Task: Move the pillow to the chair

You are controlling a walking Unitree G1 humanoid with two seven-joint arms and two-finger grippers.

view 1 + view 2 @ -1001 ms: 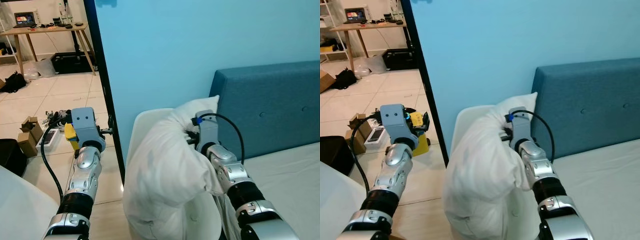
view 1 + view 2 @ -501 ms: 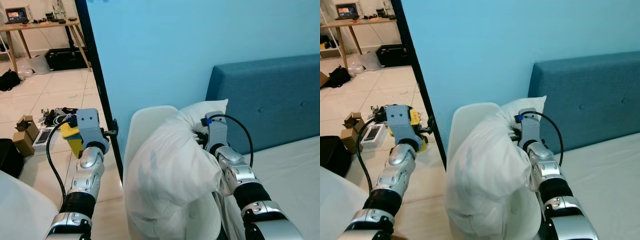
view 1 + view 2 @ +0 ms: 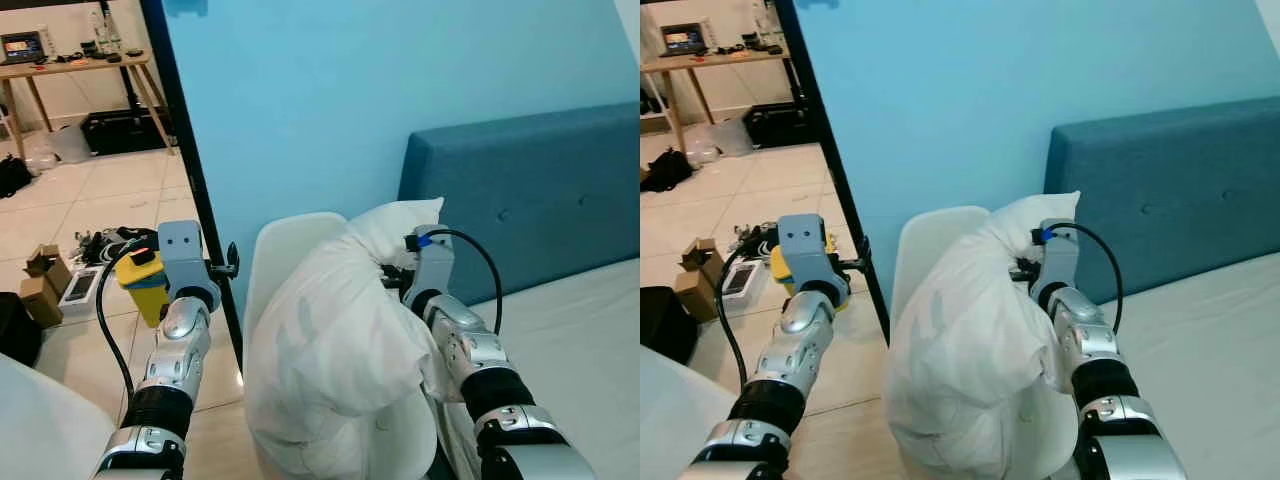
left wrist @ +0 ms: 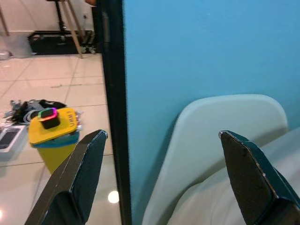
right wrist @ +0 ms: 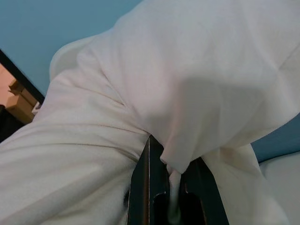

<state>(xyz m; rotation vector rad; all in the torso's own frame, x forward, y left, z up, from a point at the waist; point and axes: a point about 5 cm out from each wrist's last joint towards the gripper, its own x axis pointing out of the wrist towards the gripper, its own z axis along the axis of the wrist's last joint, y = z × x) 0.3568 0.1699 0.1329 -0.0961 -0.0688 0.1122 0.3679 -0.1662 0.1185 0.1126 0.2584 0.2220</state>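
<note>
**Pillow settles onto the chair, grip not yet released**

Blue wall and a dark door frame point(image 3: 195, 190) stand behind the white chair point(image 3: 285, 250), with a teal headboard point(image 3: 530, 190) just beside the chair and a tiled floor scattered with boxes and a yellow bin point(image 3: 145, 285) beyond the frame. Over the last second the whole scene has slid sideways in the head views, so the camera has turned; the pillow point(image 3: 330, 340), though, now sits a little lower against the chair back than it did, its bulk slumped into the seat and its top corner leaning at the backrest.

The right gripper point(image 5: 171, 197) is pressed together on a fold of the pillow's fabric — the wrist view shows cloth pinched between the two black fingers. It holds near the pillow's upper edge, on the headboard side of the chair.

The left gripper point(image 4: 161, 159) hangs spread wide and empty, on the door-frame side of the chair, aimed at the backrest.

Judging from this, the placing is nearly done — the pillow rests on the chair, and what remains is to shift it more upright, let go and draw the arm away without dragging it off.
</note>
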